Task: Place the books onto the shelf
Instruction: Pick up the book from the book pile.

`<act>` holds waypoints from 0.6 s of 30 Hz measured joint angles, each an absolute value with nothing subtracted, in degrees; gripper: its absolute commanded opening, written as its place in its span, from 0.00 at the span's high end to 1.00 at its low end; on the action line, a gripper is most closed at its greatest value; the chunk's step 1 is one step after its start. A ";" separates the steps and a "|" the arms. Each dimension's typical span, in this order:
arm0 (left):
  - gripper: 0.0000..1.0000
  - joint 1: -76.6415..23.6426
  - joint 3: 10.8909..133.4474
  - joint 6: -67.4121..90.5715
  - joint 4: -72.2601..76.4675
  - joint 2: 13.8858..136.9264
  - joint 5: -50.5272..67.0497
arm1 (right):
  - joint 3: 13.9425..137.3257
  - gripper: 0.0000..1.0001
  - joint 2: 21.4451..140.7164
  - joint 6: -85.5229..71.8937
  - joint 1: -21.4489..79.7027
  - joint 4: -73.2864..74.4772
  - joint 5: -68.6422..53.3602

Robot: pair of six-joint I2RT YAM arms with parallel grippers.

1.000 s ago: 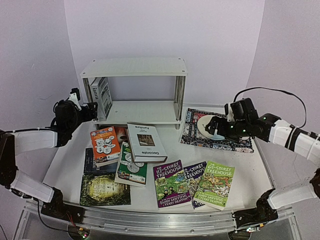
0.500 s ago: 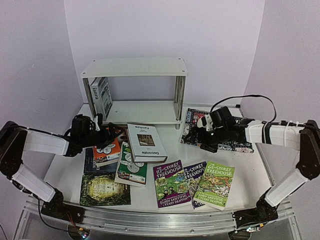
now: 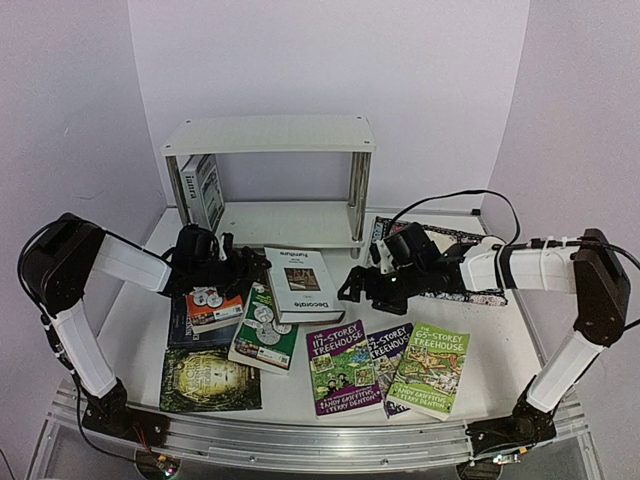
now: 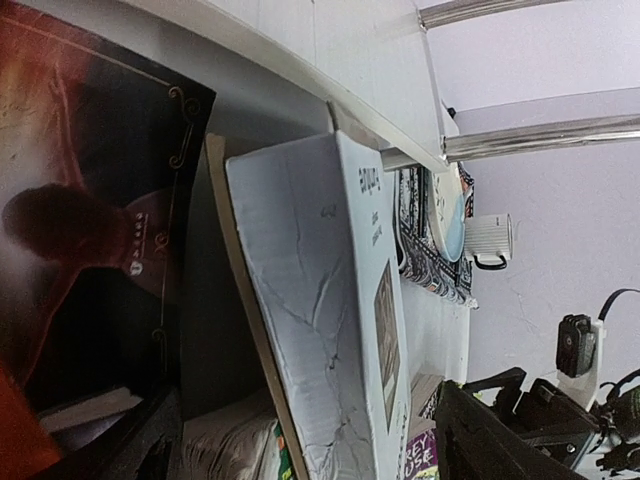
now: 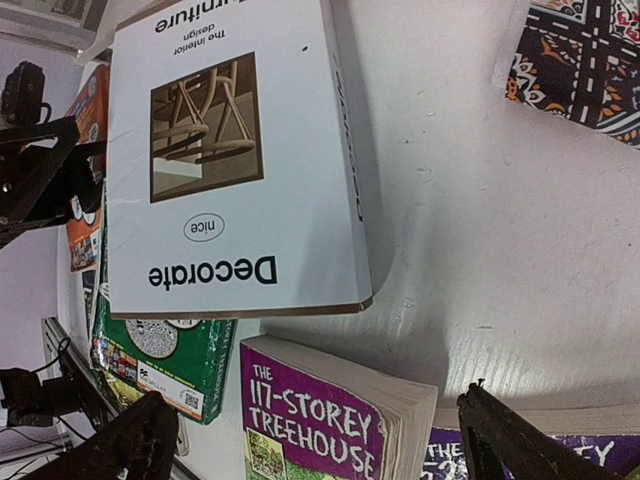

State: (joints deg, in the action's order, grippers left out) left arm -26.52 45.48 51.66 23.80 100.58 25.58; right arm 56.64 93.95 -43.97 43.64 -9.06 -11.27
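- My left end effector (image 3: pixel 246 266) sits just left of the white "Decorate" hardback (image 3: pixel 298 283), fingers apart, gripping nothing.
- My right end effector (image 3: pixel 352 285) sits just right of that hardback, spread wide, empty.
- The hardback lies partly on the green book.
- The shelf (image 3: pixel 268 135) stands behind it.
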 measured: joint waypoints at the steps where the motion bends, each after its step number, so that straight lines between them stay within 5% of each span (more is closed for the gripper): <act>1: 0.14 -26.55 46.31 51.85 24.03 101.37 25.59 | 56.64 0.02 93.95 -44.19 43.70 -9.02 -10.91; 18: 0.32 -24.25 58.46 53.80 24.96 113.88 27.62 | 56.97 0.02 93.95 -45.06 44.80 -7.92 -6.31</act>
State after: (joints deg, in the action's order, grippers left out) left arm -24.25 58.46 53.80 24.96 113.88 27.62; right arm 56.97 93.95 -45.06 44.80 -7.92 -6.31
